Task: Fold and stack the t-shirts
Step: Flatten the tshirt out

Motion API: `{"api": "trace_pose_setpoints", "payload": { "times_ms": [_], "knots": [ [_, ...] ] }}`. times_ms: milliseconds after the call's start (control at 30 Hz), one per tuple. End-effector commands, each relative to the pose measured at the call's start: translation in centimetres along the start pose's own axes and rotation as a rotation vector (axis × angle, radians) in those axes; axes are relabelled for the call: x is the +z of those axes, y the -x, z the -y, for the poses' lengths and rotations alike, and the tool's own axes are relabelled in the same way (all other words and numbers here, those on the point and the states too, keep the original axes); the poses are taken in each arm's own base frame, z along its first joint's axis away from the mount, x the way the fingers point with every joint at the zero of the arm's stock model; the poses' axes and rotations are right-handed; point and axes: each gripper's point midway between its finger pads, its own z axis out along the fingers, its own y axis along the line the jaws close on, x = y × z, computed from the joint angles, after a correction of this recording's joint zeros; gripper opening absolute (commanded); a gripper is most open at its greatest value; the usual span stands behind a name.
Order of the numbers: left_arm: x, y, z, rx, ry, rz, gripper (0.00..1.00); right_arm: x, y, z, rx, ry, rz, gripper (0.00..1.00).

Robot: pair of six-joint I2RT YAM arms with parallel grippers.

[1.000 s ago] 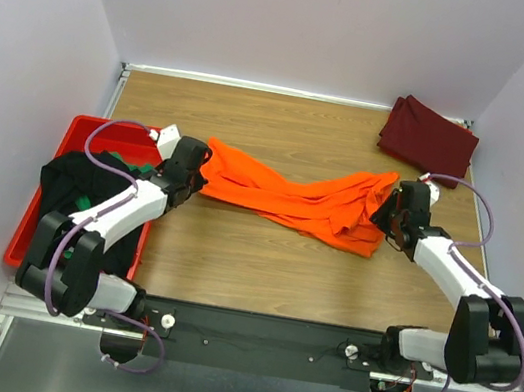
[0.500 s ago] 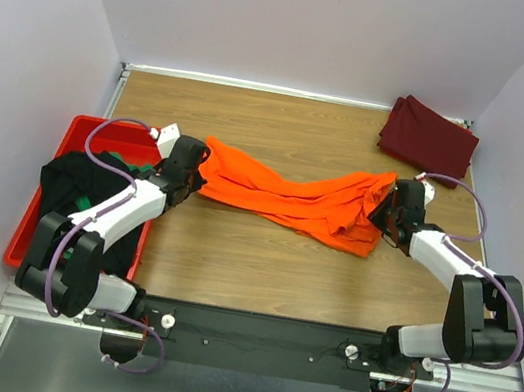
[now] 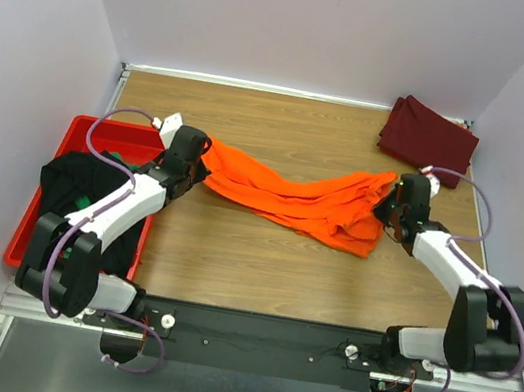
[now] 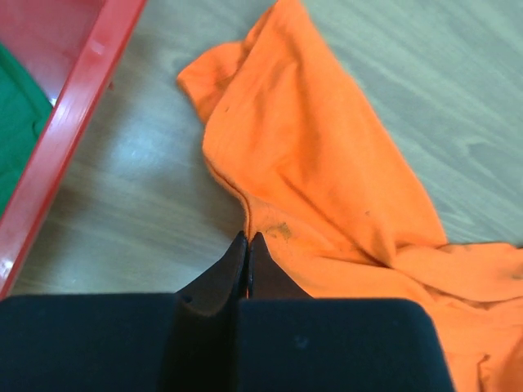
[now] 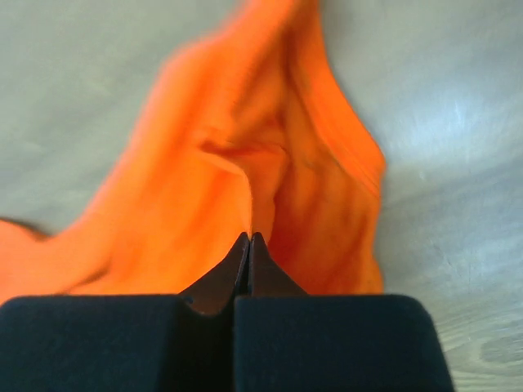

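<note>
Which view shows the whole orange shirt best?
Top view: the orange shirt shows end to end on the table. Each wrist view shows only one end of it; the right one is blurred.

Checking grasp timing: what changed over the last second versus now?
The right hand closed on the right end of the orange t-shirt and shifted slightly toward the far edge. The left hand, still shut on the left end, also moved farther out, dragging cloth along. Unchanged: maroon t-shirt, red bin.
</note>
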Motion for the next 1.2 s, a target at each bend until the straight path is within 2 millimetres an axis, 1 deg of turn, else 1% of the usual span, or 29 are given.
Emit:
{"api": "trace_pose_setpoints", "payload": {
  "times_ms": [0,33,100,133,200,233,267,300,333,367,433,467,533,567,600,667,700,733,833,867,900,933,967,1000,1033,1067,1100,1133,1167],
  "knots": [
    [-1.5,3.8,1.4,0.007,-0.03,0.077,0.0,-4.7,7.4,-4.0,0.022,0.096,0.19,0.0],
    [-2.0,4.9,1.8,0.002,-0.039,0.098,0.0,-5.8,8.3,-4.1,0.022,0.094,0.208,0.0],
    [-2.9,6.5,1.8,-0.003,-0.047,0.127,0.0,-8.8,11.5,-5.3,0.024,0.114,0.285,0.0],
    [-4.0,7.8,2.5,0.0,-0.074,0.156,0.0,-10.4,13.0,-5.8,0.028,0.131,0.326,0.0],
    [-5.1,9.1,2.8,0.0,-0.087,0.181,0.0,-12.5,14.7,-6.6,0.031,0.153,0.368,0.0],
    [-6.4,10.7,3.4,-0.011,-0.117,0.218,0.0,-14.3,16.2,-7.4,0.036,0.174,0.399,0.0],
    [-7.2,11.4,3.6,-0.008,-0.129,0.234,0.0,-16.0,17.1,-7.8,0.041,0.197,0.431,0.0],
    [-8.9,12.6,4.2,-0.016,-0.158,0.262,0.0,-18.0,18.6,-8.4,0.045,0.217,0.466,0.0],
    [-9.2,12.9,4.4,-0.014,-0.162,0.265,0.0,-18.4,18.5,-8.3,0.044,0.218,0.466,0.0],
    [-10.7,13.7,4.7,-0.019,-0.188,0.292,0.0,-21.1,20.2,-8.9,0.053,0.248,0.524,0.0],
    [-13.0,15.0,5.1,-0.03,-0.224,0.324,0.0,-23.6,21.1,-8.9,0.051,0.256,0.56,0.0],
    [-14.8,15.8,5.3,-0.041,-0.255,0.356,0.0,-26.5,22.5,-9.5,0.06,0.292,0.613,0.0],
    [-17.5,17.1,5.7,-0.056,-0.295,0.397,0.0,-28.7,23.2,-9.5,0.06,0.306,0.641,0.0],
    [-19.2,17.9,5.8,-0.067,-0.323,0.429,0.0,-30.6,24.0,-10.0,0.06,0.335,0.671,0.0],
    [-20.3,18.4,5.9,-0.073,-0.34,0.45,0.0,-31.5,24.4,-10.2,0.06,0.349,0.684,0.0],
    [-22.5,19.8,6.2,-0.09,-0.37,0.499,0.0,-32.2,24.8,-10.8,0.05,0.369,0.683,0.0],
    [-22.8,20.2,6.4,-0.091,-0.376,0.509,0.0,-33.3,25.4,-11.3,0.05,0.393,0.701,0.0],
    [-23.4,21.0,6.8,-0.1,-0.392,0.534,0.0,-32.1,25.7,-11.9,0.041,0.388,0.678,0.01],
    [-22.7,22.3,8.3,-0.099,-0.409,0.544,0.0,-31.1,26.8,-13.9,0.015,0.422,0.65,0.0],
    [-21.0,22.4,8.8,-0.093,-0.391,0.528,0.0,-28.2,26.9,-14.9,-0.001,0.407,0.599,0.0],
    [-20.2,22.7,9.2,-0.095,-0.387,0.529,0.0,-27.1,27.3,-15.3,-0.004,0.401,0.588,0.0],
    [-19.7,23.9,9.7,-0.109,-0.393,0.559,0.0,-27.1,28.4,-16.3,-0.01,0.424,0.608,0.01],
    [-17.5,24.4,10.7,-0.107,-0.389,0.555,0.0,-24.0,29.0,-17.3,-0.022,0.411,0.592,0.0],
    [-16.0,24.5,10.6,-0.108,-0.366,0.539,0.0,-22.6,29.3,-17.6,-0.026,0.396,0.578,0.0],
    [-15.2,25.4,11.5,-0.115,-0.391,0.553,0.0,-21.4,30.3,-18.5,-0.029,0.405,0.6,0.0],
    [-12.7,26.2,11.9,-0.111,-0.381,0.548,0.0,-19.1,31.6,-19.7,-0.039,0.409,0.616,0.01],
    [-12.3,27.5,13.1,-0.113,-0.43,0.586,0.0,-17.5,32.2,-20.4,-0.042,0.408,0.62,0.01],
    [-12.3,29.2,13.8,-0.11,-0.458,0.623,0.0,-18.0,34.1,-21.6,-0.044,0.434,0.666,0.0],
    [-9.4,29.6,14.5,-0.093,-0.458,0.608,0.0,-17.7,35.1,-22.4,-0.044,0.445,0.687,0.0]
  ]
}}
